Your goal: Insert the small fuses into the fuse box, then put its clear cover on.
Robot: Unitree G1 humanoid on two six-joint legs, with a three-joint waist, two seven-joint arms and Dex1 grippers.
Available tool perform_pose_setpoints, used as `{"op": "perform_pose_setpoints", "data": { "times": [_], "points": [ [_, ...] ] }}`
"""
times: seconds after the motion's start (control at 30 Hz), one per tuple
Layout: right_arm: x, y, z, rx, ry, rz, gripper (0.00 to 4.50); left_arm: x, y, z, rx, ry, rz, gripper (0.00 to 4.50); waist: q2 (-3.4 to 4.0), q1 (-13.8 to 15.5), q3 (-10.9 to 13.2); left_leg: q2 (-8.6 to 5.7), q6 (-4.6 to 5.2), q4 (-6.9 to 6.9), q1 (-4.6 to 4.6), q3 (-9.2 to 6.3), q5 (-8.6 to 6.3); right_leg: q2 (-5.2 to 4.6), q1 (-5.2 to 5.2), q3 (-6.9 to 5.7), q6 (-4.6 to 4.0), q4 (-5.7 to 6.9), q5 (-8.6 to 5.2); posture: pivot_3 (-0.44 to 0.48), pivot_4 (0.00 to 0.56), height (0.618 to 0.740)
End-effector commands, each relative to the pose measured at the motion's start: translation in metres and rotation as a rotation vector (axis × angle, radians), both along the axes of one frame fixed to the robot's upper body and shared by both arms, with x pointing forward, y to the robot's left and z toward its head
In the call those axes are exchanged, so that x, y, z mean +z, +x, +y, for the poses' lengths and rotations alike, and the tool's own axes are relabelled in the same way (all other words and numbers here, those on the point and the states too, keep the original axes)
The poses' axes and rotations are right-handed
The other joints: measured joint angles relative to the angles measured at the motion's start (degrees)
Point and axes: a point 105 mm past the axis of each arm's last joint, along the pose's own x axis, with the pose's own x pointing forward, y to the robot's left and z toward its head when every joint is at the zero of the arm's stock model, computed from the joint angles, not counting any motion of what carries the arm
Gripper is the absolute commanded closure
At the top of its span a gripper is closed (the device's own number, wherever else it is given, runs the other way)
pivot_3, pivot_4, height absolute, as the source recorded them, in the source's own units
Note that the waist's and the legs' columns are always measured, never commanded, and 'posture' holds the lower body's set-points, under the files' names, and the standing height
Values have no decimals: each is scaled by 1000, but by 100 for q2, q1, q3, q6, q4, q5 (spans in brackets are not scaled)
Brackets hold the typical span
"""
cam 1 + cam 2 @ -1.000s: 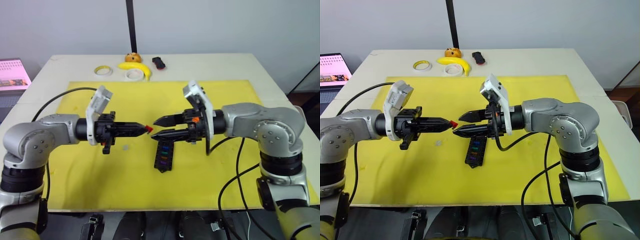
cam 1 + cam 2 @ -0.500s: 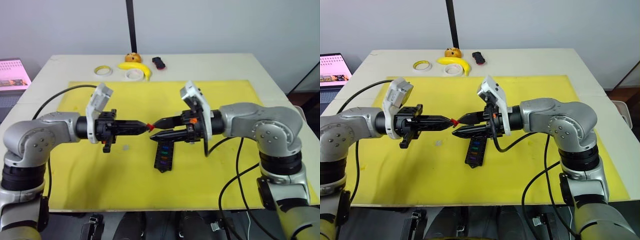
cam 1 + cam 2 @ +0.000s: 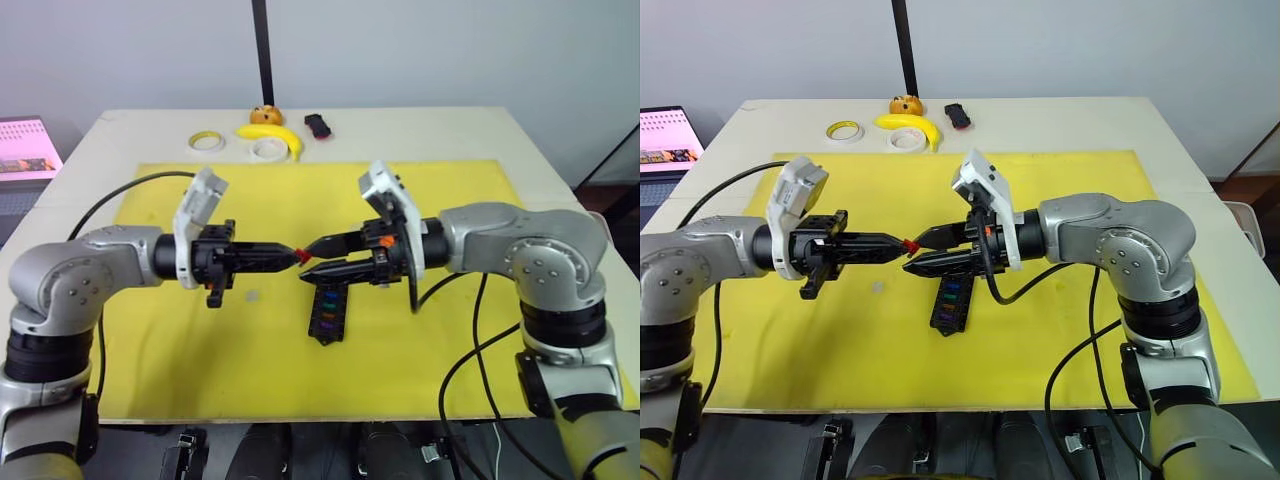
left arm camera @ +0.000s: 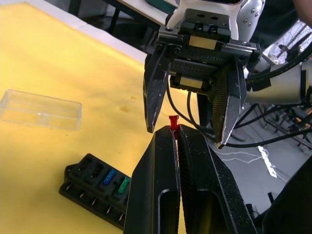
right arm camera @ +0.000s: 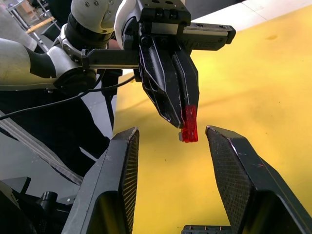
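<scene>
My left gripper [image 3: 297, 255] is shut on a small red fuse [image 5: 189, 124], held at its fingertips above the yellow mat. My right gripper [image 3: 308, 258] faces it tip to tip and is open, with the red fuse [image 4: 172, 122] between its two fingers [image 5: 122, 170] and not touching them. The black fuse box [image 3: 327, 310] lies on the mat just below the right gripper, with several coloured fuses in its slots. The clear cover [image 4: 40, 109] lies flat on the mat beside the fuse box [image 4: 95, 187] in the left wrist view.
A yellow mat [image 3: 200, 340] covers the table's middle. At the far edge are two tape rolls [image 3: 207, 142] [image 3: 267, 148], a banana [image 3: 278, 137], an orange object [image 3: 264, 115] and a small black-red object [image 3: 317, 125]. A laptop [image 3: 25, 148] stands far left. Cables trail from both arms.
The two grippers have closed the gap between them. The red fuse now sits between the right gripper's open fingers.
</scene>
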Motion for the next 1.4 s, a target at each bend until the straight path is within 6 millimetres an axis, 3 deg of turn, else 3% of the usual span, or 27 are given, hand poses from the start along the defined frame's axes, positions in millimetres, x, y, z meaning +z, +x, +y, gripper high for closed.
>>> {"op": "perform_pose_setpoints", "data": {
  "times": [0.03,0.13,0.2,0.23,0.33,0.7,0.8,0.9,1.03,1.4],
  "points": [
    [9,-3,1,22,6,-42,2262,4,-4,-2,-15,6,-47,4500,0,0,0,0,0,0,0,0,0,0,0,0,0,0,0,0,150,740],
    [9,-4,1,25,4,-45,2262,4,-3,-2,-13,8,-51,4500,0,-1,0,0,0,0,0,0,0,0,0,0,0,0,0,0,150,740],
    [9,-4,1,27,4,-45,2716,4,-3,-3,-12,8,-52,4500,0,-1,0,0,0,0,0,0,0,0,0,0,0,0,0,0,150,740],
    [9,-4,1,27,3,-46,3018,4,-3,-3,-12,9,-53,4500,0,0,0,0,0,0,0,0,0,0,0,0,0,0,0,0,150,740],
    [9,-5,2,30,0,-51,4488,3,-3,-3,-13,8,-51,4500,0,1,0,0,0,0,0,0,0,0,0,0,0,0,0,0,150,740],
    [7,-8,2,37,-11,-63,4488,-4,-5,-3,-2,46,-51,4500,0,0,0,1,0,0,0,0,0,0,0,0,0,-1,0,0,150,740],
    [8,-9,3,42,-22,-80,4500,-9,-6,3,7,123,-45,3592,0,-5,0,1,0,0,0,0,0,1,-1,0,0,-1,0,0,150,740],
    [7,-4,2,28,-83,-128,4500,-10,-2,11,33,203,-116,2139,1,-8,1,1,0,0,0,0,0,2,-2,1,0,0,0,0,150,740],
    [-10,13,-5,-33,-268,-234,4500,-26,2,25,54,350,-210,127,2,-3,1,1,0,-4,0,3,0,3,-4,1,-1,-6,-1,0,150,740],
    [-36,28,-15,-20,-442,-348,4500,-61,11,10,14,412,-406,51,-1,12,3,0,0,0,-19,3,0,2,-15,1,-1,-7,0,0,150,740]
  ]
}}
